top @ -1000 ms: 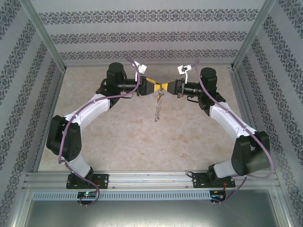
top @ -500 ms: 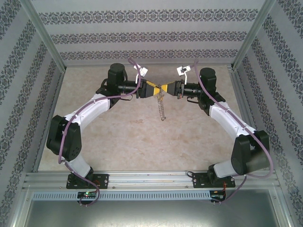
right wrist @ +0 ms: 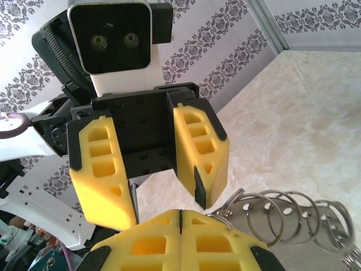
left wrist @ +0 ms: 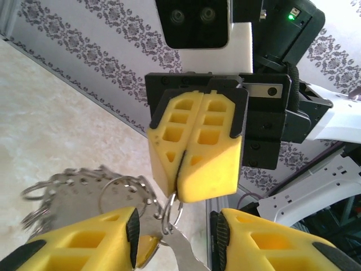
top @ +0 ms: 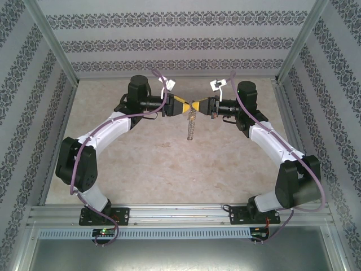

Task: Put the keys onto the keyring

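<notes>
Seemingly hooked onto one loop of the keyring (left wrist: 84, 189), the key (left wrist: 181, 255) juts between the parted fingers of the left gripper (left wrist: 176, 228); whether they clamp it I cannot tell. The keyring's silvery bunch dangles from the right gripper (left wrist: 179, 189), whose yellow tips are pressed together on that loop. Both grippers meet tip to tip in mid-air above the beige mottled table (top: 141, 169), enclosed by walls (top: 169, 45) of patterned wallpaper.
</notes>
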Robot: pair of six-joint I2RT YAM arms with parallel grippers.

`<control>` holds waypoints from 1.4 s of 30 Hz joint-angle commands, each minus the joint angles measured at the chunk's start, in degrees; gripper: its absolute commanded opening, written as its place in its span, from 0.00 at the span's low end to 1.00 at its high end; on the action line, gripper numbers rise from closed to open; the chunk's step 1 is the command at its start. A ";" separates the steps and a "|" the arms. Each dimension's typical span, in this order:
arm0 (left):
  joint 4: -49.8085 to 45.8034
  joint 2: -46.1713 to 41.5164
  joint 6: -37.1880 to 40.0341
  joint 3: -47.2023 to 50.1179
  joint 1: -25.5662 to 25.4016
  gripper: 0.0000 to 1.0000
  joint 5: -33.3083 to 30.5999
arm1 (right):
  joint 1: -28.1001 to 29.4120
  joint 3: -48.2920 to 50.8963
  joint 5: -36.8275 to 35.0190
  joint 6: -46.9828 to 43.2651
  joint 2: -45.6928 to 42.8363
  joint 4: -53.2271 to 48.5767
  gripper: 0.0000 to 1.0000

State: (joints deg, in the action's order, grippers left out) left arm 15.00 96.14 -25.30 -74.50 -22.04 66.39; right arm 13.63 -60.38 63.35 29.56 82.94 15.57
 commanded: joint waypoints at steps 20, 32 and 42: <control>10.11 0.65 -4.67 1.20 -0.61 0.37 1.64 | 0.32 -2.81 1.26 -1.60 0.62 1.30 0.00; 10.01 1.54 -4.76 1.00 -1.59 0.33 2.73 | 0.35 -3.17 1.29 -1.57 0.97 1.22 0.00; 10.24 1.69 -4.58 1.28 -1.96 0.27 3.60 | 0.30 -3.34 0.97 -1.45 1.51 1.30 0.00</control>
State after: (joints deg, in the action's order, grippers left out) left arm 22.33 97.54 -30.04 -73.67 -22.98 67.37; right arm 13.65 -61.43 63.53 29.54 83.92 15.14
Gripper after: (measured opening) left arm 0.273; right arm 0.065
